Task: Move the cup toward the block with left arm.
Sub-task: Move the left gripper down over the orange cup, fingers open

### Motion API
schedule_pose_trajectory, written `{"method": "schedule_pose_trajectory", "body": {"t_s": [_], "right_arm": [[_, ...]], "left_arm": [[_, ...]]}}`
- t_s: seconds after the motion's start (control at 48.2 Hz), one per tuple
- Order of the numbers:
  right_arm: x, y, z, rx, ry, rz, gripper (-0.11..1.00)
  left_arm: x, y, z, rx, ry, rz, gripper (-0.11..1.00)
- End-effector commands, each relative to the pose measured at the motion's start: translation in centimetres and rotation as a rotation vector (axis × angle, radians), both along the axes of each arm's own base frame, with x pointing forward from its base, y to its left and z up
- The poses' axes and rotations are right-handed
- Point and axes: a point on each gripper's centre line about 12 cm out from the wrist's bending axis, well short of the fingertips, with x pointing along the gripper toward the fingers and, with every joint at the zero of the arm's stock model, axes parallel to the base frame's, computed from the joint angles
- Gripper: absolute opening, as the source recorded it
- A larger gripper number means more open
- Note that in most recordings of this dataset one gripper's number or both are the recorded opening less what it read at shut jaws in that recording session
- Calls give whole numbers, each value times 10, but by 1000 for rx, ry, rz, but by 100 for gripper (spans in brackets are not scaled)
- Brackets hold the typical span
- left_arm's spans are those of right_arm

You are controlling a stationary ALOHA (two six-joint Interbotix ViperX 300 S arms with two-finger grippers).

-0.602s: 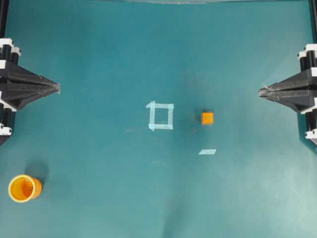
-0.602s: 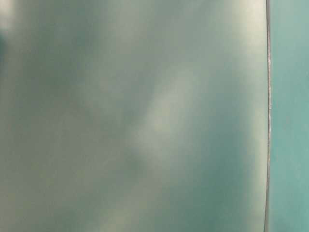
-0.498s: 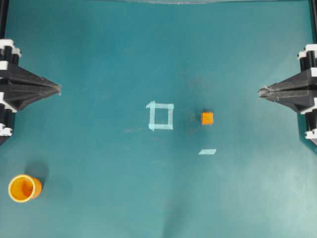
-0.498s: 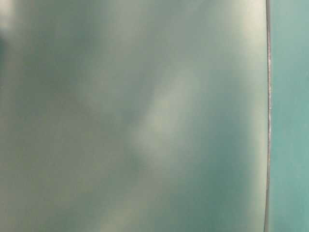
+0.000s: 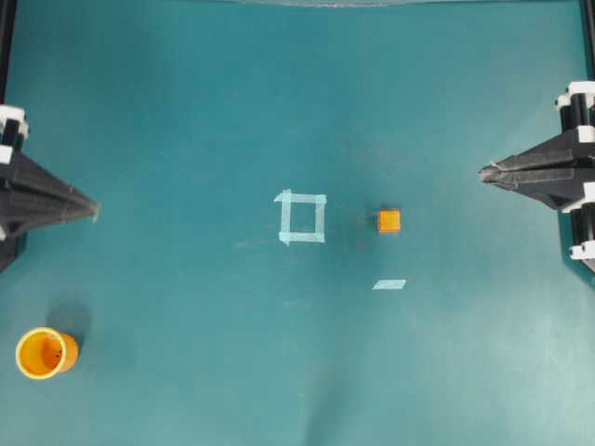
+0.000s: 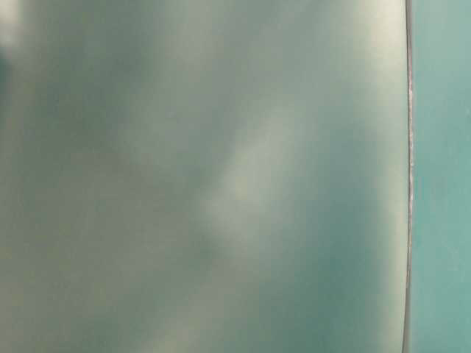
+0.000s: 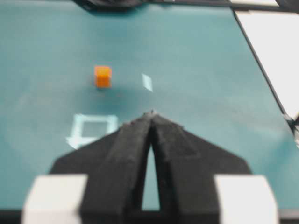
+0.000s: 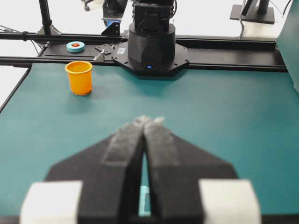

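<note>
The orange-yellow cup (image 5: 44, 353) stands upright at the overhead view's bottom left, open end up; it also shows in the right wrist view (image 8: 79, 77). The tiny orange block (image 5: 389, 221) sits right of centre, and shows in the left wrist view (image 7: 103, 76). My left gripper (image 5: 93, 211) is shut and empty at the left edge, well above the cup in the picture and apart from it; its tips meet in the left wrist view (image 7: 152, 113). My right gripper (image 5: 483, 173) is shut and empty at the right edge; it also shows in the right wrist view (image 8: 148, 120).
A pale tape square outline (image 5: 301, 217) lies at the middle, left of the block. A short pale tape strip (image 5: 390, 284) lies below the block. The table-level view shows only a blurred teal surface. The left arm's base (image 8: 150, 42) stands at the table's left edge.
My left gripper has moved down the overhead picture toward the cup's side and slightly back to the left edge. The right gripper has barely shifted. Cup and block have not moved.
</note>
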Motion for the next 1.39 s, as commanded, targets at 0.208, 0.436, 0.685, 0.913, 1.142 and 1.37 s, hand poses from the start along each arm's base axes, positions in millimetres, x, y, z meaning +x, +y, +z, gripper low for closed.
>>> {"method": "schedule_pose_trajectory", "body": {"t_s": [0.208,0.436,0.685,0.913,1.142,1.37], "right_arm": [[2,0,11,-3,-26,2,0],[2,0,11,-3,-25,2,0],[2,0,8,-3,-6,2,0],[2,0,6,-2,14,1,0],[2,0,6,-2,15,1,0],[2,0,6,-2,17,1,0]], "left_arm": [[-4,-20,2,13,51,-115,25],[-7,-21,-9,32,138,-122,60],[-12,-23,-22,55,253,-139,84],[-27,-38,-38,16,425,-210,85],[-36,-56,-46,-98,533,-242,85],[-38,-73,-64,-130,652,-262,85]]}}
